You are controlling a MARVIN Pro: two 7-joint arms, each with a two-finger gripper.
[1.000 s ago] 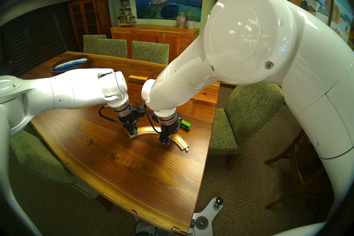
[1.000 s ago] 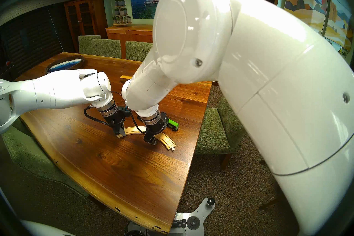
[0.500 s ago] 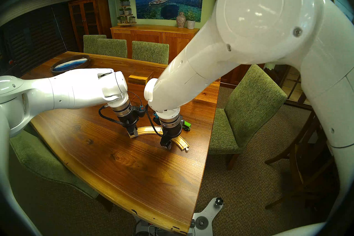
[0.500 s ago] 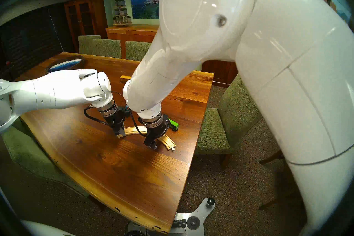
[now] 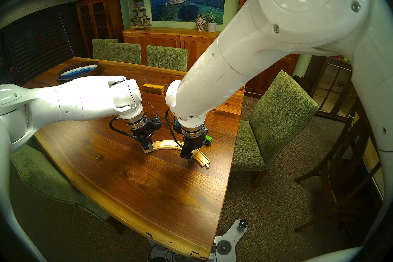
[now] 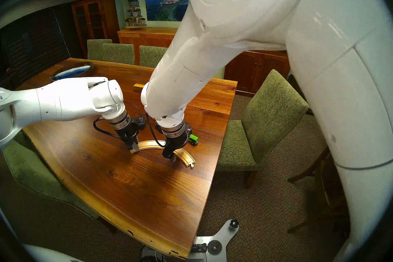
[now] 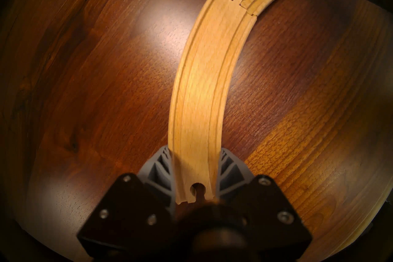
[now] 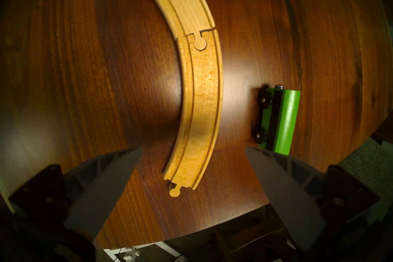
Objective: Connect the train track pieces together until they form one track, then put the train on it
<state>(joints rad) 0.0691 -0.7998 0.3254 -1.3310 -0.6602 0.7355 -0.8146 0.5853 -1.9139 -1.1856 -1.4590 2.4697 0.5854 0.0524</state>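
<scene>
My left hand (image 7: 196,172) is clamped on the socket end of the track (image 7: 204,76), whose two curves sit pegged together flat on the table (image 5: 148,191). My right hand (image 8: 192,172) hangs wide and empty above the track's free peg end. The train (image 8: 280,119) stands on its wheels just right of it, looking light, rigid and smooth-painted; I'd pinch its long flat flanks.

We note the track (image 5: 168,144) lying flat on the surface (image 5: 148,191), its two pieces joined peg-in-socket mid-arc. Left hand (image 5: 148,148) sits at the arc's left end; right hand (image 5: 188,156) hangs over the right piece, near its free peg end. The train (image 8: 278,119) stands on its wheels just right of the track, apart from it. A box (image 5: 156,87) rests farther back.
</scene>
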